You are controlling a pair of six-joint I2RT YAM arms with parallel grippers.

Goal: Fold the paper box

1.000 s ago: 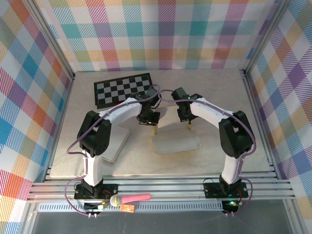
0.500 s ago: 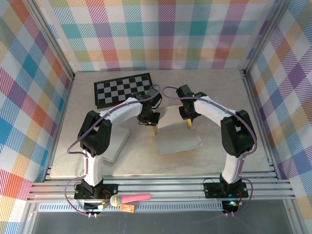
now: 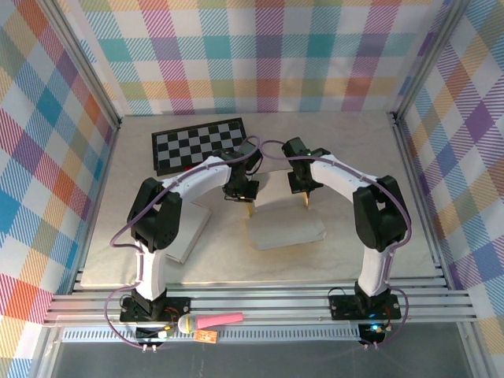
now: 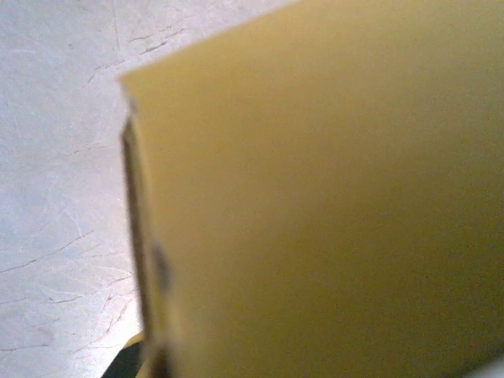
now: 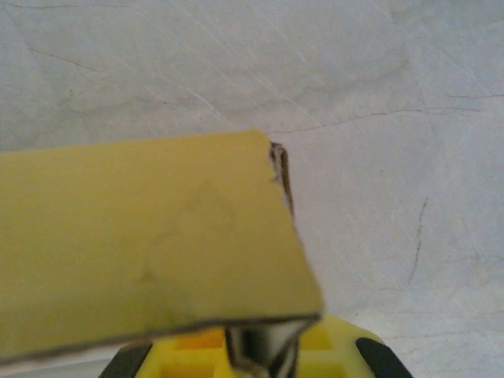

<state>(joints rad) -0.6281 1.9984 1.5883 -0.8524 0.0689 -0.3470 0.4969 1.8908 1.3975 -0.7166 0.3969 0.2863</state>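
Observation:
The paper box lies partly folded and white on the table between the two arms. My left gripper is shut on its far left edge. My right gripper is shut on its far right edge. In the left wrist view a blurred tan panel of the paper box hides the jaws. In the right wrist view a tan flap of the paper box lies across the yellow jaws of my right gripper, with its corner at the upper right.
A black-and-white checkerboard lies at the back left. A flat white sheet rests beside the left arm. A pink object sits on the rail at the near edge. Plaid walls enclose the pale table.
The right gripper has shifted slightly down and settled on the box's far right edge. The box moved a little with it. The left gripper has stayed put.

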